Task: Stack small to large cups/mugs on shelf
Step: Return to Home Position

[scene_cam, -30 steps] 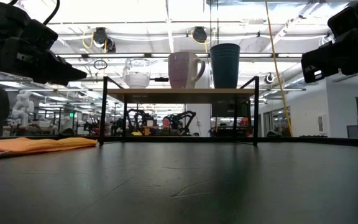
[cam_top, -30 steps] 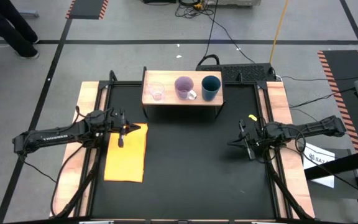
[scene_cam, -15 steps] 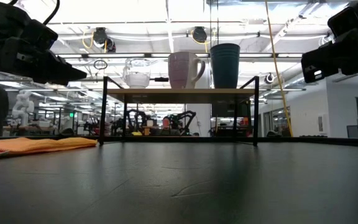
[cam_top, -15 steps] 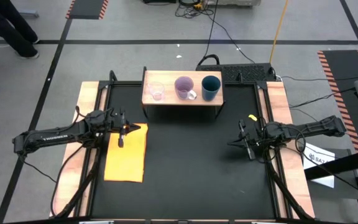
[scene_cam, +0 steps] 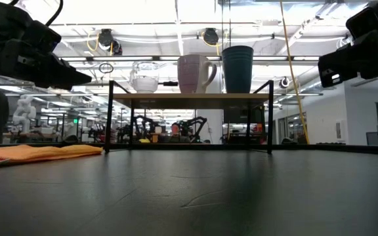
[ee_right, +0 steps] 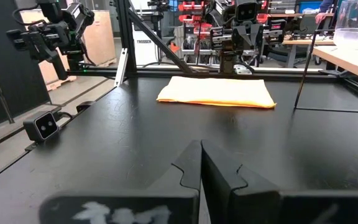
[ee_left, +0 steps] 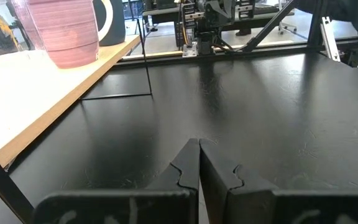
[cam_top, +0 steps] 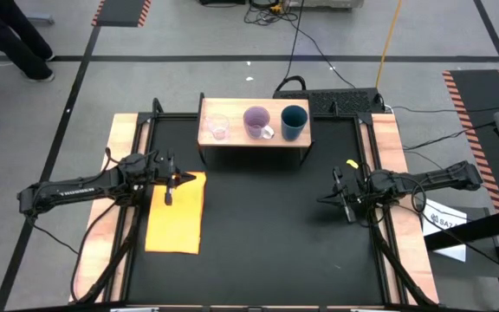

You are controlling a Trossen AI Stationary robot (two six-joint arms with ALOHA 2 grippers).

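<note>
High view: three cups [cam_top: 255, 121] on shelf [cam_top: 236, 138].

A black desk [cam_top: 267, 234] bears a flat yellow-orange mat [cam_top: 177, 215] at its left and a light-wood, black-legged shelf [cam_top: 236, 137] at the far edge, holding a clear glass cup [cam_top: 218, 126], purple mug [cam_top: 256, 121] and teal-blue cup [cam_top: 294, 122].

Tiny clear glass cup [cam_top: 217, 126], light purple mug [cam_top: 256, 121], dark teal-blue cup [cam_top: 294, 122]: all upright, lined up smallest-to-biggest on small black-legged light-wood shelf [cam_top: 236, 138].
</note>
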